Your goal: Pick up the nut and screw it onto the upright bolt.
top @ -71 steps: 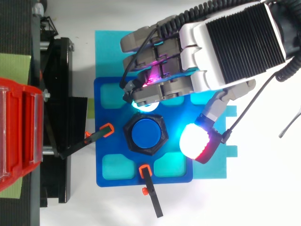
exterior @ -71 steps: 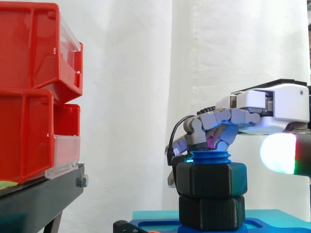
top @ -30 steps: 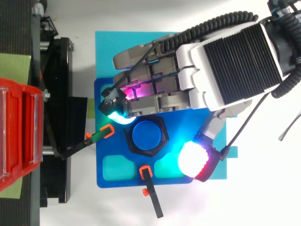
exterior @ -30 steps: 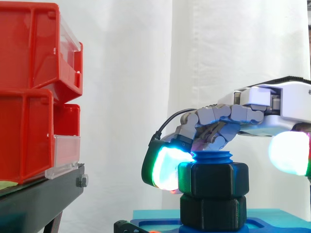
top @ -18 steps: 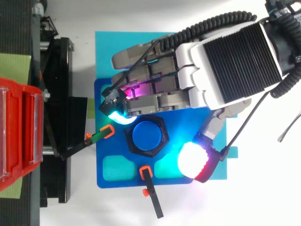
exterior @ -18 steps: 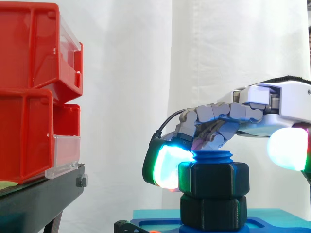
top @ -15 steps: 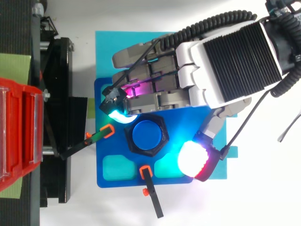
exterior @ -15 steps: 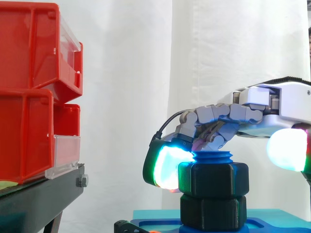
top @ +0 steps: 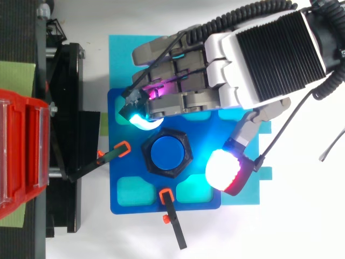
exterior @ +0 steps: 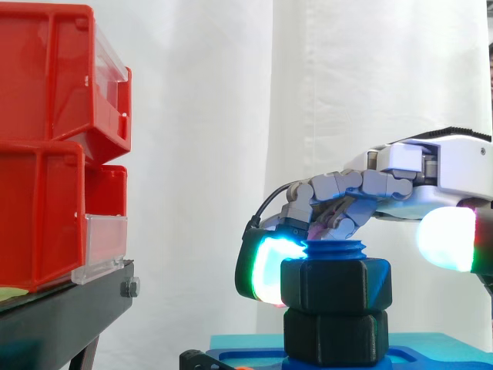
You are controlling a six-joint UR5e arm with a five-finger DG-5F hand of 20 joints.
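The black hex nut [exterior: 335, 285] sits threaded on the upright blue bolt [exterior: 335, 248], whose top [top: 166, 152] pokes out above it. Below it is a second black hex piece [exterior: 335, 337] on the blue base plate [top: 129, 190]. My hand [top: 269, 59] reaches in from the right, just above the bolt top. One glowing cyan finger pad [top: 139, 116] hangs off the nut's far left corner, a small gap from it. The white-red thumb pad [top: 226, 171] hovers on the nut's right side, also apart. The fingers are loosely extended and hold nothing.
Red bins [exterior: 54, 146] are stacked on the black stand [exterior: 62, 308] at the left. Two orange-tipped clamps [top: 123, 148] [top: 166, 195] pin the base plate, which lies on a cyan mat [top: 124, 48].
The hand has shifted back off the nut. Its finger pad, earlier against the nut's left corner, now stands a little away from it. The nut stays on the bolt.
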